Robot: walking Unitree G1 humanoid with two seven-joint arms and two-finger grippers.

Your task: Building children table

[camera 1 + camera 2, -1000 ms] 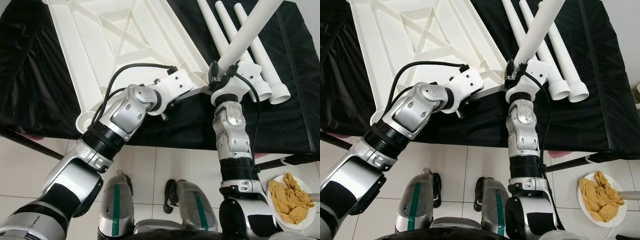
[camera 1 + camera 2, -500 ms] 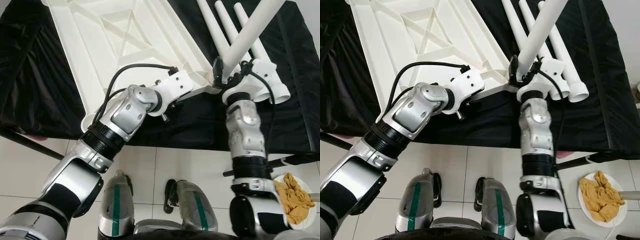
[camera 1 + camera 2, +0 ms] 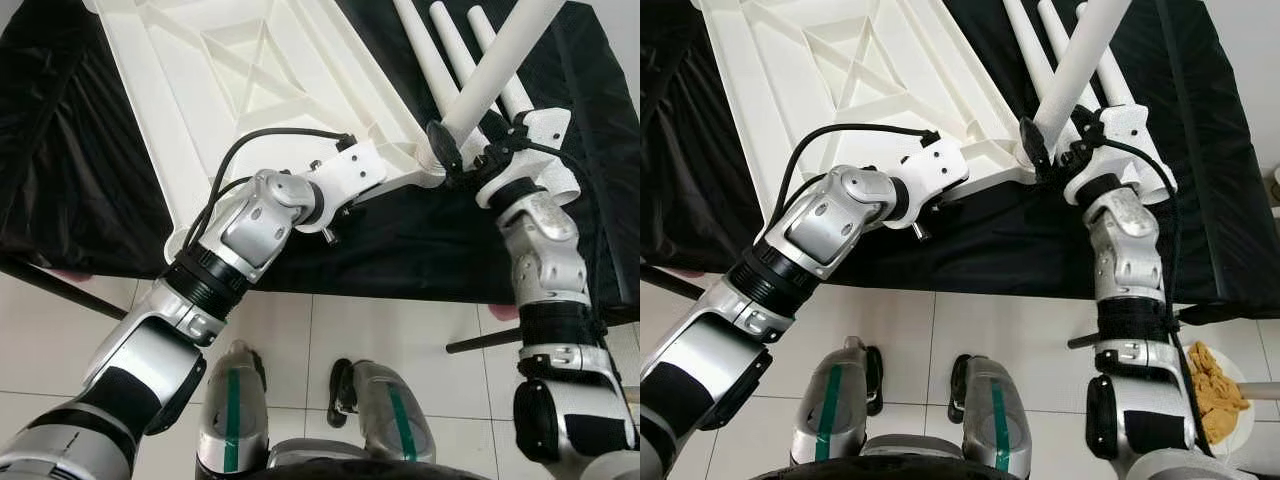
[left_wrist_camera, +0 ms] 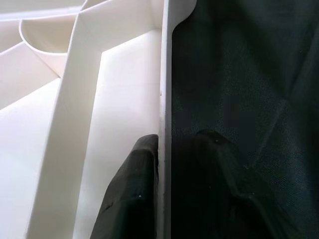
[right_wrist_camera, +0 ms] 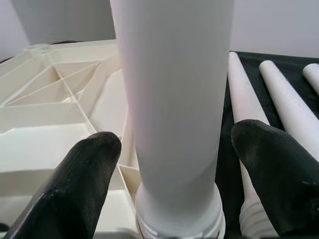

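An upside-down white tabletop [image 3: 250, 80] with ribbed underside lies on the black-covered table. My left gripper [image 3: 425, 172] is shut on its near rim by the corner; in the left wrist view the black fingers [image 4: 139, 189] pinch the thin rim [image 4: 164, 99]. A white table leg [image 3: 500, 55] stands tilted in that corner socket. My right gripper [image 3: 465, 150] is open around the leg's base, a finger [image 5: 94, 174] on each side of the leg [image 5: 174, 99]. Three loose legs [image 3: 428, 60] lie just behind.
The black cloth [image 3: 80, 150] covers a low table whose near edge runs in front of my body. White floor tiles and my feet [image 3: 380, 410] are below. A plate with a yellow cloth [image 3: 1215, 395] sits on the floor at right.
My right forearm and elbow have swung to the right around the leg's base while the gripper stayed around the leg. The left arm has held still.
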